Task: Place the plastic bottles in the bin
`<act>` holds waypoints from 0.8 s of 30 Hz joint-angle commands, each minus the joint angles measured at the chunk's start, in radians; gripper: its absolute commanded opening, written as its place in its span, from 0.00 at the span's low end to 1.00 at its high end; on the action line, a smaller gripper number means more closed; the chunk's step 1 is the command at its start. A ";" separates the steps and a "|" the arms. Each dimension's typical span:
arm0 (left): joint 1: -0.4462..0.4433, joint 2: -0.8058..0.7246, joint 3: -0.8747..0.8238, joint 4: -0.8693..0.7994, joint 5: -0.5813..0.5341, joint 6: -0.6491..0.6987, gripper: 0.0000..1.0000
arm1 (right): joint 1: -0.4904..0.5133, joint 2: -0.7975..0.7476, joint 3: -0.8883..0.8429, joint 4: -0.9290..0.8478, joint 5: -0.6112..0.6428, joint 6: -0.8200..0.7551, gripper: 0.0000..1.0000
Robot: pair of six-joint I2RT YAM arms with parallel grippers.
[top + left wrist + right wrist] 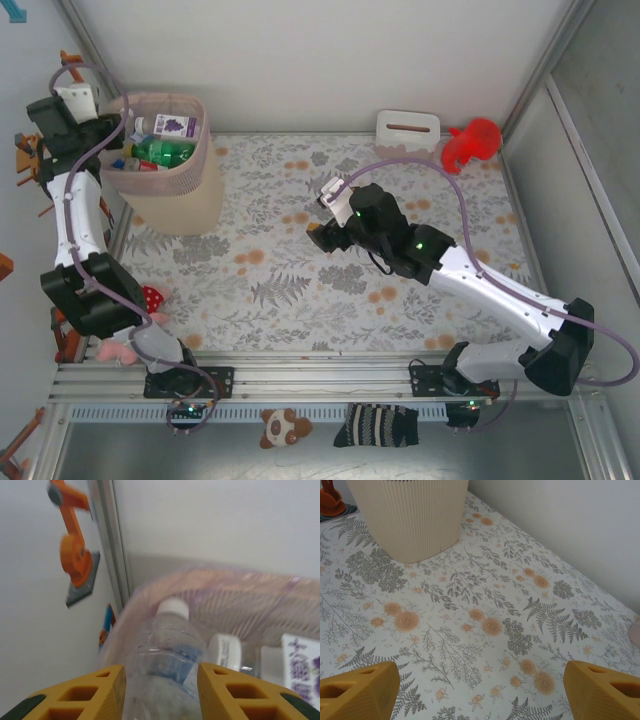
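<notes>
In the left wrist view my left gripper (pixel 162 672) is shut on a clear bottle (pixel 167 650) with a blue label and a white cap, its yellow fingers (pixel 102 690) pressed to both sides. The bottle hangs over the bin's pink-lined rim (pixel 225 580). The beige bin (pixel 175 195) stands at the far left of the table, with my left gripper (pixel 120 133) at its left rim. A green bottle (pixel 165 152) and other bottles lie inside it. My right gripper (pixel 322 236) hovers open over mid-table with nothing between its fingers (pixel 360 690). The bin's ribbed wall (pixel 410 515) is ahead of it.
A purple-printed carton (pixel 175 126) lies in the bin. A white tissue box (pixel 408 130) and a red toy figure (pixel 472 143) stand at the back right. The floral tablecloth (pixel 485 625) spreads below my right gripper. Soft toys (pixel 285 428) lie beyond the near rail.
</notes>
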 commanded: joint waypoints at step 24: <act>-0.093 -0.306 -0.027 -0.158 0.054 -0.120 0.46 | -0.093 -0.137 -0.002 -0.098 0.095 0.066 0.84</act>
